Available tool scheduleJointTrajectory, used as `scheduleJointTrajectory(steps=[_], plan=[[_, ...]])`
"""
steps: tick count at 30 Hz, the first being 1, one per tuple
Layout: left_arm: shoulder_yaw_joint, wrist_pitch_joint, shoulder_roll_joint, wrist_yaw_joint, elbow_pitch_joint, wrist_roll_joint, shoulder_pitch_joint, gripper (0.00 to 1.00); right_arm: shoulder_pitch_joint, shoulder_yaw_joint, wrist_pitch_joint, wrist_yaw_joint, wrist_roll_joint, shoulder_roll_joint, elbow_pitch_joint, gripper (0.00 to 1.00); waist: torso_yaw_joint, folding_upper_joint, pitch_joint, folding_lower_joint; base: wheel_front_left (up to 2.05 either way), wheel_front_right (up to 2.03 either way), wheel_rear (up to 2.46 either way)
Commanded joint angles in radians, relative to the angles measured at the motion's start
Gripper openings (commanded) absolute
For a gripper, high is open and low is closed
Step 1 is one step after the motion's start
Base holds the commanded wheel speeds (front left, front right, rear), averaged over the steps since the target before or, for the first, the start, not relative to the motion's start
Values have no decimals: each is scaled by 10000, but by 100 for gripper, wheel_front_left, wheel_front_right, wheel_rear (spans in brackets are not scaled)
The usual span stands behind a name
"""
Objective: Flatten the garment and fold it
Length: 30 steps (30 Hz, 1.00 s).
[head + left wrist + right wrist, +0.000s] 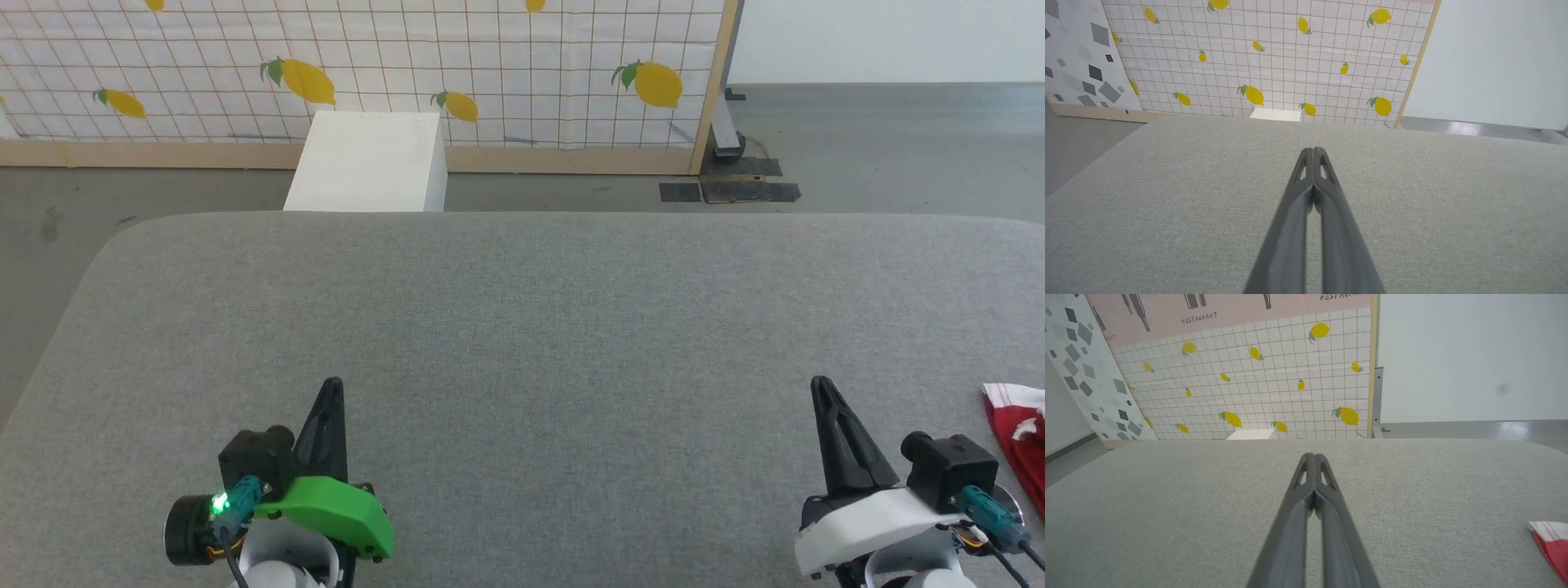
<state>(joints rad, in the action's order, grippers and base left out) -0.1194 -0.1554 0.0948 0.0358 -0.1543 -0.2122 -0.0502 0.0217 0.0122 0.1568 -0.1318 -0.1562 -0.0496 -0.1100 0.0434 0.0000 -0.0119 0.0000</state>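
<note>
The garment (1022, 433), bright red with a white band along its edge, lies at the right edge of the grey padded table (522, 327); most of it is cut off by the frame. In the right wrist view one corner of the garment (1551, 543) shows at the lower right. My right gripper (819, 384) hovers low at the near right, just left of the garment, shut and empty; its tips (1312, 456) meet. My left gripper (333, 384) sits at the near left, far from the garment, also shut and empty, fingers (1312, 150) pressed together.
A white box (367, 163) stands on the floor beyond the table's far edge. Behind it rises a lemon-patterned screen (367, 65) with a wooden frame. Grey floor (882, 147) stretches to the far right.
</note>
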Motion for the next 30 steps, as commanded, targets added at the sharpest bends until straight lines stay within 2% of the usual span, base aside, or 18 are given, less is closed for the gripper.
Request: scheduleJointTrajectory(steps=[1,30], plan=[[60,63,-53,-43,84,137,149,0,-88,-11,-84,5,135,-3,95,0,-9,0,3,0,0,0,0],[506,651,-208,-167,659,919,288,0,-139,-55,-668,7,697,-4,491,0,-176,0,49,0,0,0,0]])
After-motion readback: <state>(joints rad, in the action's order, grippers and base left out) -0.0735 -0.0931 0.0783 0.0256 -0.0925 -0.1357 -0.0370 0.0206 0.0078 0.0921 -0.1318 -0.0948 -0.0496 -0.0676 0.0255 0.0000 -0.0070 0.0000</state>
